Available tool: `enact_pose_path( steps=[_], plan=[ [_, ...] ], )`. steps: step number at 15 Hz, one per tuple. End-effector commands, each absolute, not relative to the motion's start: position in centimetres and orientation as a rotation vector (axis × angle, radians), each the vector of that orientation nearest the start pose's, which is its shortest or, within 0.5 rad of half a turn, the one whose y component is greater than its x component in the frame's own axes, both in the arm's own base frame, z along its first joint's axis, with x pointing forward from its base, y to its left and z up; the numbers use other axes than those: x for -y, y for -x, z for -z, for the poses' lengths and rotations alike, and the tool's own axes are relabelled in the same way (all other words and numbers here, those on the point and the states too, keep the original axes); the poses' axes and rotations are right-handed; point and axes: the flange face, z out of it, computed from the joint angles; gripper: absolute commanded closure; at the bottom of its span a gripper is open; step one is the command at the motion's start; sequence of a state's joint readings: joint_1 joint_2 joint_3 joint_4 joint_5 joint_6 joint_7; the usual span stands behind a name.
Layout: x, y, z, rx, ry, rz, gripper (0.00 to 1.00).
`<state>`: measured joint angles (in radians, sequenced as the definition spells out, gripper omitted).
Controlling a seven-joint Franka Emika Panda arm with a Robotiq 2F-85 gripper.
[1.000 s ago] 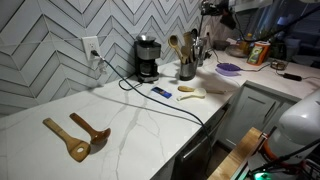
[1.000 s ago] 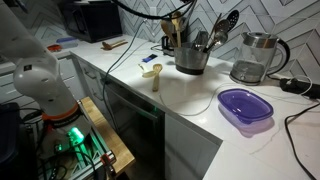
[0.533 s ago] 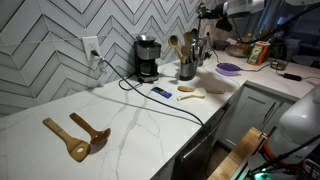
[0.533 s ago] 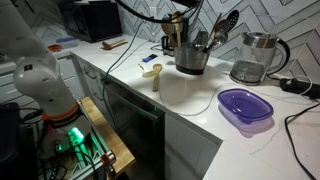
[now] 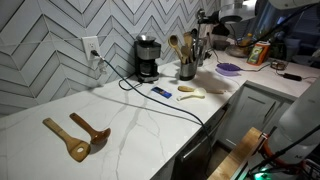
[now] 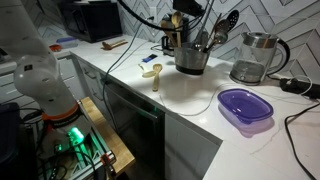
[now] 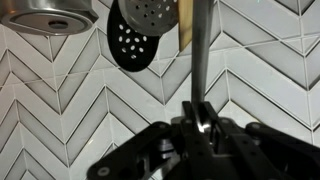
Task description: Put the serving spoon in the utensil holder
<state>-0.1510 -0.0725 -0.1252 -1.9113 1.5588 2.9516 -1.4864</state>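
I see the countertop as glossy white stone w/ grey veins — wall tiles glossy too; serving spoon handle brushed metal, utensil holder shiny silver metal.

Black coffee maker sits against the herringbone tile, a wooden spatula and a wooden ladle lie further down the counter, purple bowl near a glass kettle.
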Motion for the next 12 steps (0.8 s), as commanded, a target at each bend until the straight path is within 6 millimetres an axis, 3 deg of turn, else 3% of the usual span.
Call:
enact_pose_path(
  steps=[1, 12],
  plan=[
    [22.0, -54.0, -58.3, -0.284, 2.496, 1.904, 0.97],
    [20.9, -55.3, -51.7, -0.306, 2.649, 1.764, 0.97]
  ],
)
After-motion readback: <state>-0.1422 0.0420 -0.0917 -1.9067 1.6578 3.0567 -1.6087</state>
